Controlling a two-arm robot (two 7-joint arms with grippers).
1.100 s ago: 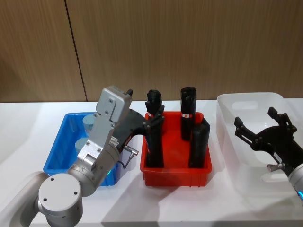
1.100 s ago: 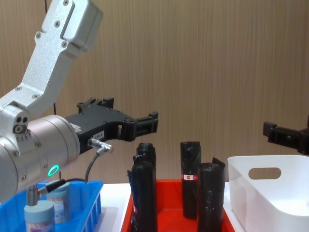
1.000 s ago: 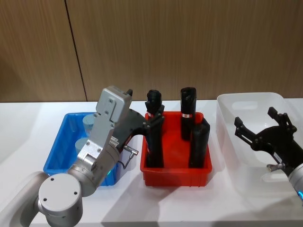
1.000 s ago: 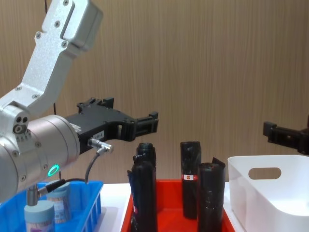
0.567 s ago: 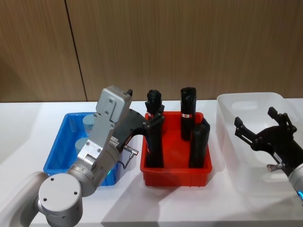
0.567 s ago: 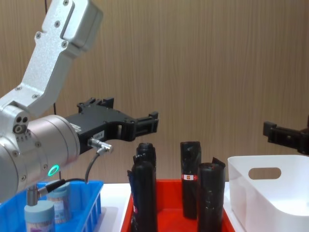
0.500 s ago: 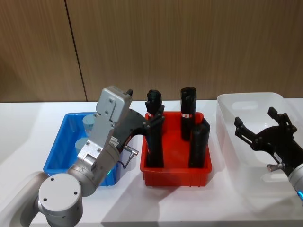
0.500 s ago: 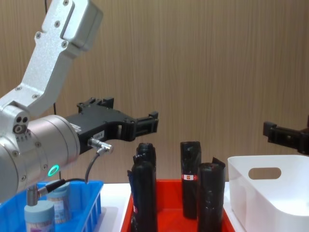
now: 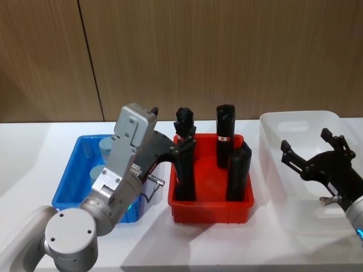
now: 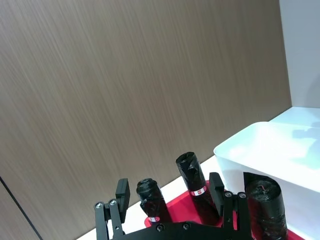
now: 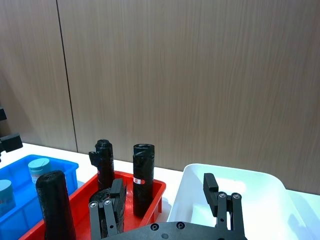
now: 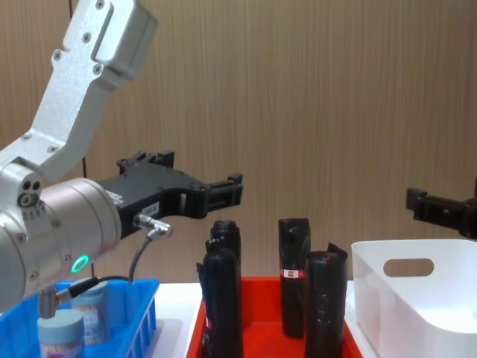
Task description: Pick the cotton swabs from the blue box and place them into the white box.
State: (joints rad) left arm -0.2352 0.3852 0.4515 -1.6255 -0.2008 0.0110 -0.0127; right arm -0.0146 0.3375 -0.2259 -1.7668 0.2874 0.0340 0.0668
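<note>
1. Head view: cotton swabs [image 9: 105,145], pale-lidded tubs, stand upright in blue box [image 9: 66,185]. Left gripper [image 9: 186,141] is spread and empty above red tray [image 9: 210,211], left side. Right gripper [image 9: 306,144] is agape, empty, over white box [image 9: 300,117].
2. Left wrist view: its fingers [image 10: 122,189] are wide apart, black rolls [image 10: 191,179] beyond.
3. Right wrist view: its fingers [image 11: 209,185] are apart, holding nothing.
4. Chest view: tubs are clear and labelled, with grey-blue lids.

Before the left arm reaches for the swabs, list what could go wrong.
1. The left gripper hangs open close above the rolls in the red tray; swinging to the blue box could topple one.
2. The swabs sit partly behind the left arm in the head view, so a grasp may be misjudged.
3. The right gripper hovers open over the white box, possibly blocking the drop.
</note>
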